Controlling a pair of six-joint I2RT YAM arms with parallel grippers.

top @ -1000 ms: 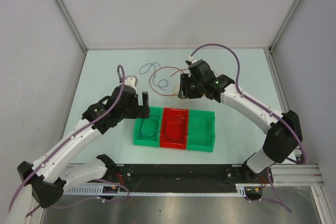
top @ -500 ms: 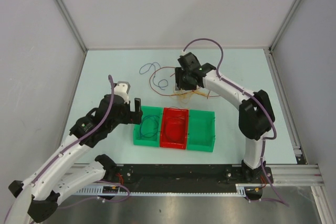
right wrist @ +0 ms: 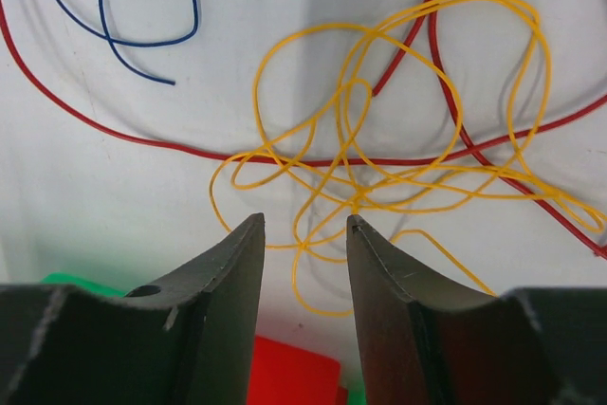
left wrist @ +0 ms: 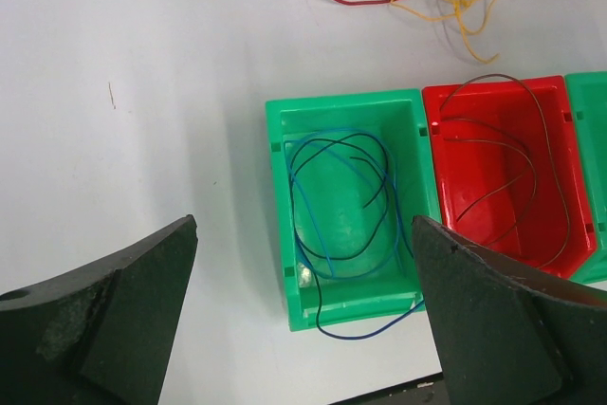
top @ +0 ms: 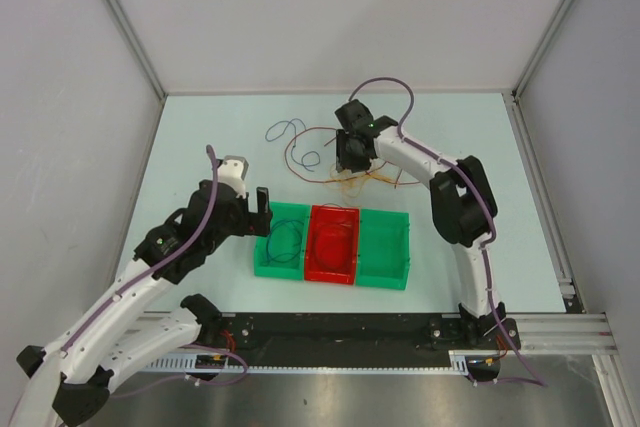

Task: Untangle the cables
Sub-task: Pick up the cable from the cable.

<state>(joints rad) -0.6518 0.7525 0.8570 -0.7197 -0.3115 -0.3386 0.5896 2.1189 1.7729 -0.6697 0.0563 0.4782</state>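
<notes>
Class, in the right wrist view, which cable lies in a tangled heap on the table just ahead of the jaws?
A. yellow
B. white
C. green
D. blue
A: the yellow cable loops over itself many times just beyond the tips of the right arm's jaws.

Ahead of the right gripper (right wrist: 305,227), the red cable (right wrist: 171,146) and blue cable (right wrist: 142,43) run off the top edge; its fingers (right wrist: 218,320) hide most of the red bin (right wrist: 296,375).

A red bin (top: 330,278) sits between two green bins (top: 385,247) on the table (top: 200,137).
</notes>
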